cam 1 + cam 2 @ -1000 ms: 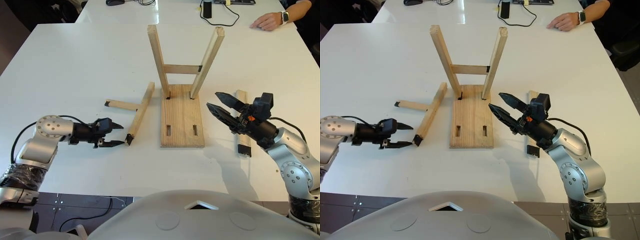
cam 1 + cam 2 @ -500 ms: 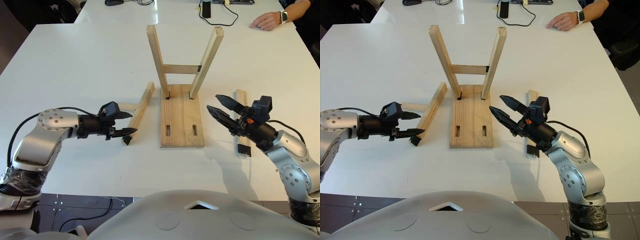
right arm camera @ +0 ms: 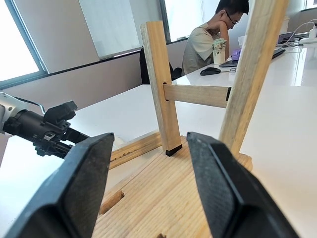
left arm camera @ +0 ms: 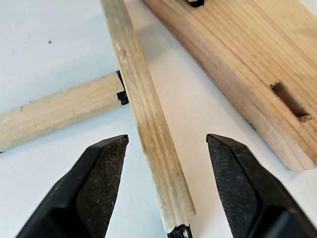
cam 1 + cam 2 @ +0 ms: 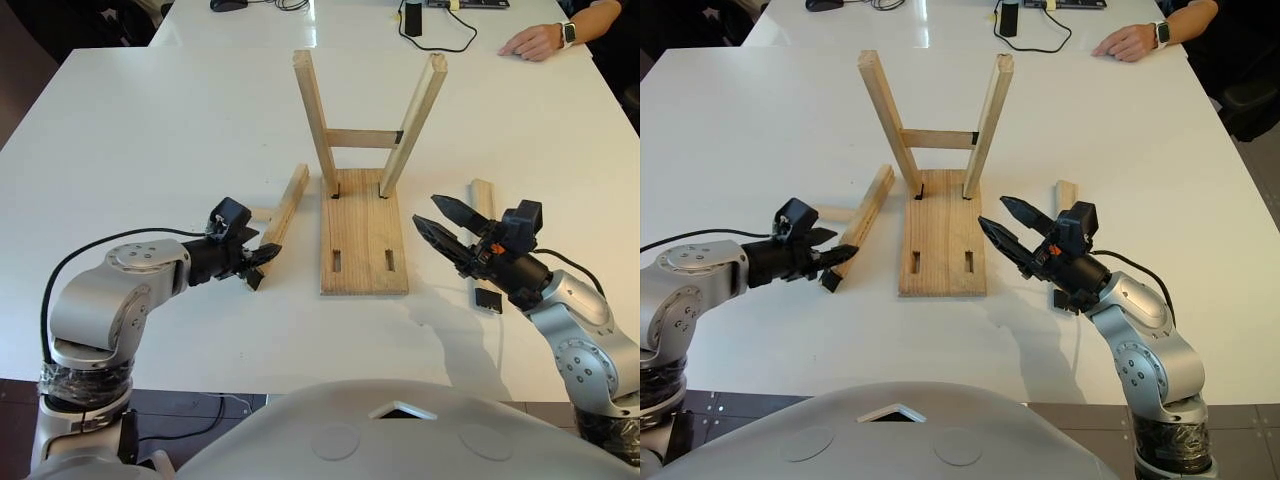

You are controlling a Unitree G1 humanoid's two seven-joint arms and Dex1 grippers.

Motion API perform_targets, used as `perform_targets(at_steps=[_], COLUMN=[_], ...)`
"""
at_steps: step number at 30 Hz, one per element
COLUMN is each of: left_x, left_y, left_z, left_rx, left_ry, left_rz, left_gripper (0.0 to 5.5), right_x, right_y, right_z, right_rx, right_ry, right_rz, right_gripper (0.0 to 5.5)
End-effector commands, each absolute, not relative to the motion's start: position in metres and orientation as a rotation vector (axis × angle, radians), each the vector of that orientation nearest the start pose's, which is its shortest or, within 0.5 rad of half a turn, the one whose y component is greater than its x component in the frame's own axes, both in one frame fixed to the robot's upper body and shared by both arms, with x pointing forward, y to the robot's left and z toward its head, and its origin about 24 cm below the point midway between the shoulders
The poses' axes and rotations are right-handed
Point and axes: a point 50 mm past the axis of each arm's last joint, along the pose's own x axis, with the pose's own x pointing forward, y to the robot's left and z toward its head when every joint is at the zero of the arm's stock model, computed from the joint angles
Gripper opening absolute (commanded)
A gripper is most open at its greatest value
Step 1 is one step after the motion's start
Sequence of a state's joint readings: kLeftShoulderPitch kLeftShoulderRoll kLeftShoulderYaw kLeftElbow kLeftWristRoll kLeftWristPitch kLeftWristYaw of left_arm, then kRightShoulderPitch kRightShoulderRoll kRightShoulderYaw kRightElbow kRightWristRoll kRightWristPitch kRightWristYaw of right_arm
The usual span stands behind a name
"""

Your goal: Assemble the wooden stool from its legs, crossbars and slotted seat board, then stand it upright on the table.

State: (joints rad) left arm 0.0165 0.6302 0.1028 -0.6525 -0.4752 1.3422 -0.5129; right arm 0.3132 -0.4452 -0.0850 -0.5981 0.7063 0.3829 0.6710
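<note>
The loose pale wooden leg with crossbar (image 5: 285, 210) was seen lying flat, left of the slotted wooden seat board (image 5: 363, 250). Its near end was straddled by the spread fingers of the left gripper (image 4: 166, 144), its length running away from them. The right gripper (image 5: 432, 215), also spread, was held farther off.

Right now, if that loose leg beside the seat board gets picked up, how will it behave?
Probably stiff: the leg is solid square wood. Gripped at its end by the left claw, it may twist, since the crossbar juts sideways. Flat faces make rolling unlikely.

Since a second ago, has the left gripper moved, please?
Yes: the left gripper moved toward the seat board, now open around the loose leg's end.
</note>
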Motion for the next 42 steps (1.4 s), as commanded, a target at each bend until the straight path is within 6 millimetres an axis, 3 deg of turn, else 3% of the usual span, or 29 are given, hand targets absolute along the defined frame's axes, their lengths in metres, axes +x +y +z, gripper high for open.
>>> perform_targets(at_steps=[1,13,17,25,28,31,34,37,39,42], left_x=[0.187,0.196,0.207,0.255,0.272,0.284,0.284,0.276,0.267,0.254], left_y=[0.2,0.211,0.217,0.244,0.241,0.211,0.195,0.183,0.171,0.154], left_z=[0.08,0.065,0.067,0.094,0.116,0.166,0.208,0.251,0.268,0.272], left_rx=[0.098,0.137,0.16,0.247,0.25,0.183,0.128,0.152,0.189,0.276], left_ry=[0.846,0.82,0.769,0.548,0.381,0.03,-0.243,-0.542,-0.669,-0.761], left_rz=[-0.54,-0.507,-0.466,-0.244,-0.189,-0.336,-0.406,-0.448,-0.507,-0.619], left_gripper=[2.94,1.24,1.09,1.08,1.08,1.08,1.08,1.08,1.08,1.08], right_x=[0.174,0.176,0.178,0.185,0.191,0.196,0.197,0.199,0.206,0.211], right_y=[-0.172,-0.172,-0.173,-0.18,-0.185,-0.187,-0.181,-0.172,-0.17,-0.168], right_z=[0.107,0.107,0.108,0.116,0.129,0.159,0.182,0.204,0.217,0.231], right_rx=[0.221,0.22,0.218,0.208,0.208,0.263,0.315,0.373,0.374,0.391], right_ry=[0.036,0.03,0.02,-0.019,-0.08,-0.201,-0.273,-0.327,-0.348,-0.373], right_rz=[0.846,0.845,0.844,0.823,0.799,0.816,0.905,0.996,0.985,1.013], right_gripper=[2.68,2.68,2.68,2.68,2.68,2.68,2.68,3.17,3.44,3.58])
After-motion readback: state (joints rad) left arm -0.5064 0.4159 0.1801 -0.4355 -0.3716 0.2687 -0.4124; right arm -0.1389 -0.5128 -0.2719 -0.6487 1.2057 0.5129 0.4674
